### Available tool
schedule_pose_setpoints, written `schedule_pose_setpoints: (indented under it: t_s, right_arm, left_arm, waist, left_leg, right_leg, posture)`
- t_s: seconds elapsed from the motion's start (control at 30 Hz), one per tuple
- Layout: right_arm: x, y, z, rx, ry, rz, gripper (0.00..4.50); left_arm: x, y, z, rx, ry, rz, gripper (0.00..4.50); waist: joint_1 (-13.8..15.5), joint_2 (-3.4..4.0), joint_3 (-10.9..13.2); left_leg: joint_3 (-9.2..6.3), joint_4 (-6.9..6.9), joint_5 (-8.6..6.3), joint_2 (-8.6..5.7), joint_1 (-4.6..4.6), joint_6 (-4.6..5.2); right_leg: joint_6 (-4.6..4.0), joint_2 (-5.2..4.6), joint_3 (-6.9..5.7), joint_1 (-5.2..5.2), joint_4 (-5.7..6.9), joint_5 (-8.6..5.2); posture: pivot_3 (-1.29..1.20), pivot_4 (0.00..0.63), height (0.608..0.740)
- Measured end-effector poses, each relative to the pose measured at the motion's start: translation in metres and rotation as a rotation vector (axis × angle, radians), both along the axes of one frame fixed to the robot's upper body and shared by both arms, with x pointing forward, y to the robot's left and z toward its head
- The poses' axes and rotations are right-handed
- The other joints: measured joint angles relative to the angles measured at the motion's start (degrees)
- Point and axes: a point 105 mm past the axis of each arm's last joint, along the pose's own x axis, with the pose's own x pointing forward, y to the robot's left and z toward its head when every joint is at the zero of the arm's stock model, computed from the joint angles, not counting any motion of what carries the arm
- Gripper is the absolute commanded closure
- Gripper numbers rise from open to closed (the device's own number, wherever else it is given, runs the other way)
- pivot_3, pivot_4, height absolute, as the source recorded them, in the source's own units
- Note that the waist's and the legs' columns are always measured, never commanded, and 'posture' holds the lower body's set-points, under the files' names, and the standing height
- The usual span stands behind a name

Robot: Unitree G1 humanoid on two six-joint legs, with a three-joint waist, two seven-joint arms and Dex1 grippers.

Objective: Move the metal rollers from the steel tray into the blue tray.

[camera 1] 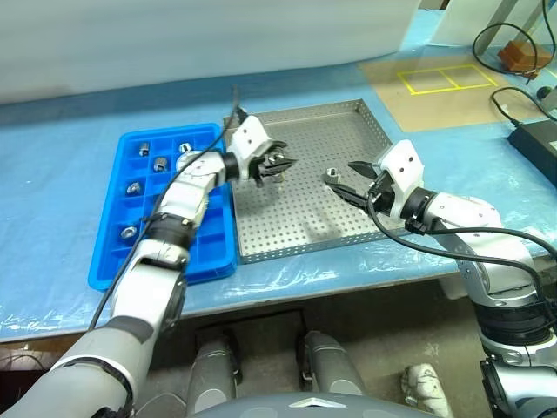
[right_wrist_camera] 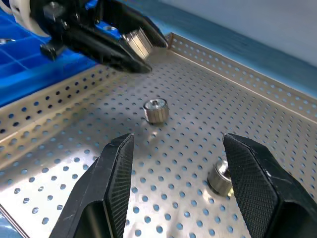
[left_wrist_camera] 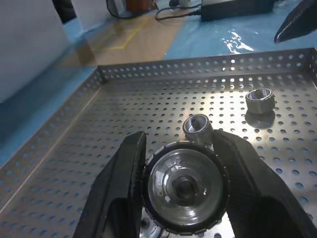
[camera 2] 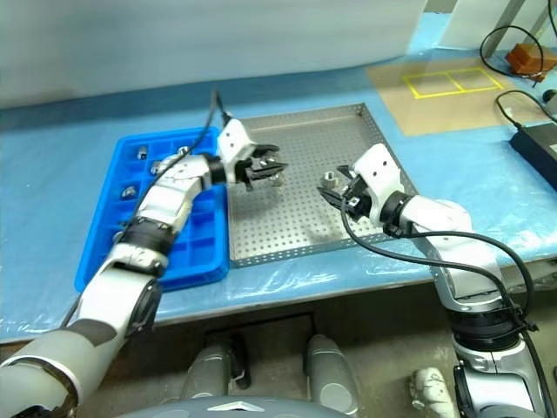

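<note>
The steel tray lies mid-table with the blue tray against its left side. My left gripper hovers above the steel tray's left part, shut on a metal roller that sits end-on between its fingers. Two more rollers rest on the perforated floor, one just beyond the left fingertips and one further right. My right gripper hovers part open over the tray, its fingers well above that second roller without touching it. Several rollers sit in the blue tray's far compartments.
A black power adapter with cables lies at the right edge of the pale blue table sheet. A tan board with yellow tape sits behind the steel tray's right corner. The table's front edge runs just below both trays.
</note>
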Motion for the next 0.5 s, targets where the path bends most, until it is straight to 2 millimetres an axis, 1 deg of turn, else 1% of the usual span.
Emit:
schedule_pose_setpoints:
  t_s: [0.07, 0.17, 0.2, 0.3, 0.37, 0.43, 0.5]
  right_arm:
    - [0.004, 0.015, 0.002, 0.006, 0.007, 0.072, 1.59]
    - [0.013, 0.038, 0.004, -0.004, -0.010, 0.164, 1.59]
    - [0.015, 0.046, 0.004, 0.000, -0.009, 0.200, 1.59]
    - [0.019, 0.072, 0.006, 0.023, -0.005, 0.314, 1.59]
    - [0.020, 0.088, 0.009, 0.029, -0.009, 0.387, 1.59]
    - [0.017, 0.100, 0.009, 0.022, -0.007, 0.459, 1.59]
    - [0.013, 0.108, 0.003, 0.012, 0.013, 0.524, 1.59]
  left_arm:
    - [-0.016, 0.020, -0.008, -0.005, 0.036, 0.033, 2.77]
    - [-0.036, 0.043, -0.019, -0.002, 0.102, 0.070, 2.77]
    - [-0.042, 0.049, -0.017, -0.005, 0.104, 0.082, 2.77]
    - [-0.057, 0.060, -0.003, -0.019, 0.063, 0.129, 2.77]
    - [-0.064, 0.068, 0.000, -0.037, 0.055, 0.185, 2.77]
    - [-0.068, 0.077, -0.004, -0.044, 0.071, 0.247, 2.77]
    - [-0.074, 0.091, -0.015, -0.033, 0.102, 0.318, 2.77]
  waist:
    - [0.1, 0.07, 0.0]
    - [1.4, 0.13, 0.1]
    - [2.1, 0.15, 0.1]
    - [4.5, 0.21, 0.2]
    - [5.8, 0.21, 0.2]
    - [7.2, 0.21, 0.2]
    - [7.9, 0.21, 0.2]
  left_leg:
    - [0.01, -0.03, 0.04, 0.01, -0.02, -0.06]
    - [-0.01, -0.04, 0.11, 0.05, -0.08, -0.26]
    - [-0.02, -0.05, 0.06, 0.08, -0.08, -0.45]
    - [-0.02, -0.09, 0.10, 0.08, -0.07, -0.53]
    - [-0.01, -0.13, 0.10, 0.07, -0.09, -0.53]
    - [-0.02, -0.19, 0.11, 0.06, -0.11, -0.54]
    - [-0.02, -0.26, 0.11, 0.04, -0.12, -0.54]
  right_leg:
    - [-0.01, 0.00, 0.00, -0.06, 0.03, 0.00]
    - [-0.03, 0.01, -0.04, -0.18, 0.14, 0.01]
    - [-0.05, 0.02, -0.05, -0.19, 0.15, 0.02]
    - [-0.07, 0.00, -0.07, -0.17, 0.13, 0.03]
    - [-0.07, -0.01, -0.07, -0.18, 0.10, 0.03]
    - [-0.07, -0.01, -0.08, -0.19, 0.05, 0.03]
    - [-0.07, -0.01, -0.09, -0.21, 0.02, 0.03]
  posture:
    - [-0.18, 0.150, 0.740]
    - [-0.08, 0.150, 0.740]
    - [-0.04, 0.150, 0.740]
    - [0.06, 0.150, 0.740]
    - [0.11, 0.150, 0.740]
    - [0.15, 0.150, 0.740]
    - [0.19, 0.150, 0.740]
